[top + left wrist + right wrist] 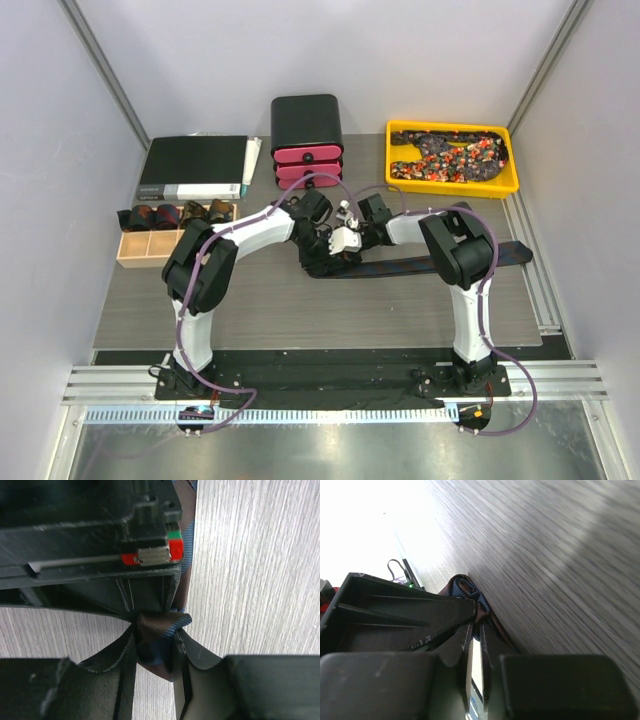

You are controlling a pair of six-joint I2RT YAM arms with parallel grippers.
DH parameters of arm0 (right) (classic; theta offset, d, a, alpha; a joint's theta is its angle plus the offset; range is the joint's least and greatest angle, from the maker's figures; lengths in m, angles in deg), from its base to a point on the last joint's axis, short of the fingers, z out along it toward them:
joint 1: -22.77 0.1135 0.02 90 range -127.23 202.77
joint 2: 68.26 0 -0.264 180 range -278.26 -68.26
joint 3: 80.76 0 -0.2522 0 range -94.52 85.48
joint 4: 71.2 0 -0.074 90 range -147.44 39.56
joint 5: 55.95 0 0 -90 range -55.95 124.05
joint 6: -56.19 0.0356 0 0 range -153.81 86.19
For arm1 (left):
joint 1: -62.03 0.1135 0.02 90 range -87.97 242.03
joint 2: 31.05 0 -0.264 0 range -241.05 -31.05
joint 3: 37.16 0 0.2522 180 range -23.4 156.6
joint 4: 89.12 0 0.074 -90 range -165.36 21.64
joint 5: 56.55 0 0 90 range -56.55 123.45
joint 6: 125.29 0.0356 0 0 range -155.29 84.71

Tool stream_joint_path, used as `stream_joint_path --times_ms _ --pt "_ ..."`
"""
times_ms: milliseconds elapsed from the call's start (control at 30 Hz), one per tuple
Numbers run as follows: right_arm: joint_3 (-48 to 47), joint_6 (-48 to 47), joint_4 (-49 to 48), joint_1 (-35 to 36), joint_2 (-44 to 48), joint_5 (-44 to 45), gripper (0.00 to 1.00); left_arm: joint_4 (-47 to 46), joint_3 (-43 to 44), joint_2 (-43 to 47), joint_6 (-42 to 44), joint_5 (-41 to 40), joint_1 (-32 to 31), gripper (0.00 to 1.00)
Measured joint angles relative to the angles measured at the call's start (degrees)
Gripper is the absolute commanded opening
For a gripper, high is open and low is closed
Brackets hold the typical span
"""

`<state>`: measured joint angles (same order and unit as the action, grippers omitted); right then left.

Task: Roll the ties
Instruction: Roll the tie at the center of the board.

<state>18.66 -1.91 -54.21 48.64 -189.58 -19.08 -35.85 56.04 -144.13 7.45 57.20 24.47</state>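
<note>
A dark tie (400, 268) lies stretched flat, one end curled up.

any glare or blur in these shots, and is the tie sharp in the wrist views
Right wrist: upper left corner blown out white, table grain smeared, tie fold fairly sharp. Left wrist: even light, crisp table grain, tie clear, near fingers dark. Top view: soft even light, sheen on the metal strip at the bottom.
</note>
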Motion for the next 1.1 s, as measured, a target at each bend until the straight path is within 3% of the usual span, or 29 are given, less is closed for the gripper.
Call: stream_joint_path --times_ms 400,633,1100 --pt "0.9 -6.9 12.8 -9.9 6.8 2.7 0.19 0.6 1.1 -0.9 -0.3 -1.8 -0.7 0.29" --pt "2.8 -10.9 15.3 -8.7 7.1 4.4 0.17 3.0 3.4 -2.3 -0.8 -2.3 -0.2 0.29" --pt "-5.1 -12.2 15.2 -8.2 -0.7 0.3 0.15 2.0 0.5 0.3 -1.4 -1.9 4.3 0.25"
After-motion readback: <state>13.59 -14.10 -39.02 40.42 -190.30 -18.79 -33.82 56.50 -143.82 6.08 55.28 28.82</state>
